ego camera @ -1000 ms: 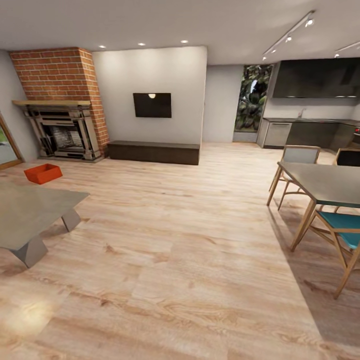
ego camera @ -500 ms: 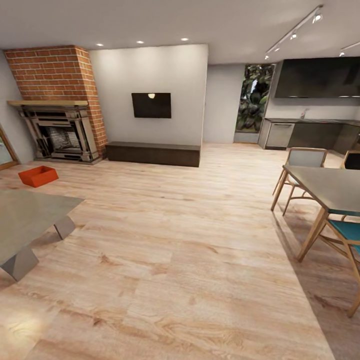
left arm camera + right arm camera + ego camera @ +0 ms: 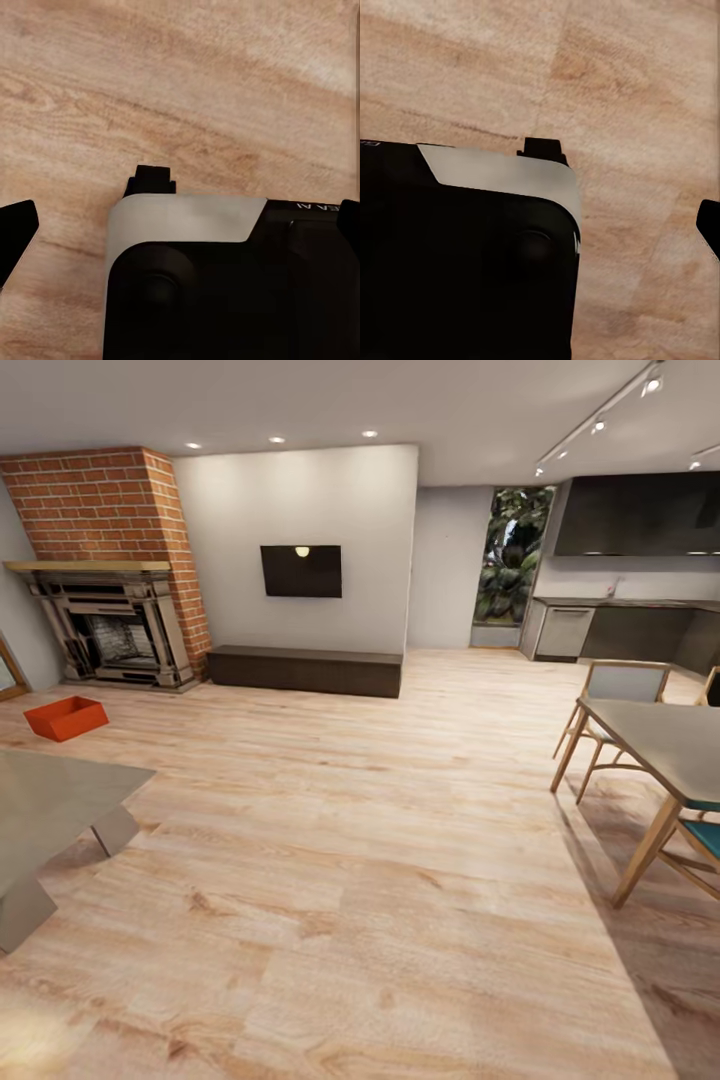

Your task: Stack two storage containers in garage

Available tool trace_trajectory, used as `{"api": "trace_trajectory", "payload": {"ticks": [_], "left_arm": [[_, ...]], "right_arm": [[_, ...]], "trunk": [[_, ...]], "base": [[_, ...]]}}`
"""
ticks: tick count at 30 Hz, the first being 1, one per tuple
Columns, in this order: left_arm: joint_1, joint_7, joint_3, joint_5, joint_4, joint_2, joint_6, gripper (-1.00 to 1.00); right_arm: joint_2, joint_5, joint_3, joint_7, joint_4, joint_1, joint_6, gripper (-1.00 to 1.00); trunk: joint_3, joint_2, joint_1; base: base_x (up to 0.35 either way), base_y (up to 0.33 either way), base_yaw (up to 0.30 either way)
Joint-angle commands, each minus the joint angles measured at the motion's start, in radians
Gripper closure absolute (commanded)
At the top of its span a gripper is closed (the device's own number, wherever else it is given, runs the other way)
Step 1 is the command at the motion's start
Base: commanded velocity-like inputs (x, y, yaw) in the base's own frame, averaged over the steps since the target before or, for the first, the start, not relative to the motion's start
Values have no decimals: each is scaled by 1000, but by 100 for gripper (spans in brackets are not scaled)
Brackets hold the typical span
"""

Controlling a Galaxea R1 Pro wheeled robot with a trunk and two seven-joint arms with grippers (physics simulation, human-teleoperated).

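Seen from its wrist camera, the left gripper (image 3: 180, 217) points down with its dark fingertips (image 3: 16, 232) set wide apart at the frame's edges, nothing between them. The right gripper (image 3: 622, 187) likewise faces downward, one black fingertip (image 3: 709, 225) visible at the frame's edge, its jaws empty. Below each hangs part of the robot's own black-and-white body (image 3: 225, 285).

Bright, even ceiling spotlights (image 3: 278, 439); soft, wide-angle renders.
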Motion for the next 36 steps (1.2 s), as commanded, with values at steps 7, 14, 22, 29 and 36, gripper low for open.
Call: {"api": "trace_trajectory", "payload": {"ticks": [7,14,22,29,36], "left_arm": [[0,-4,-1,10,0,0,4,-100],[0,-4,-1,10,0,0,4,-100],[0,-5,-1,10,0,0,4,-100],[0,-4,-1,10,-1,0,4,-100],[0,-4,-2,10,0,0,4,-100]], "right_arm": [[0,-9,8,-1,3,-1,-5,-100],[0,-9,8,0,3,-1,-6,-100],[0,-9,8,1,3,-2,-7,-100],[0,-9,8,1,3,-1,-7,-100],[0,-9,8,1,3,-1,-6,-100]], "trunk": [[-1,0,1],[-1,0,1],[-1,0,1],[-1,0,1],[-1,0,1]], "base": [[320,0,0],[320,0,0],[320,0,0],[320,0,0],[320,0,0]]}}
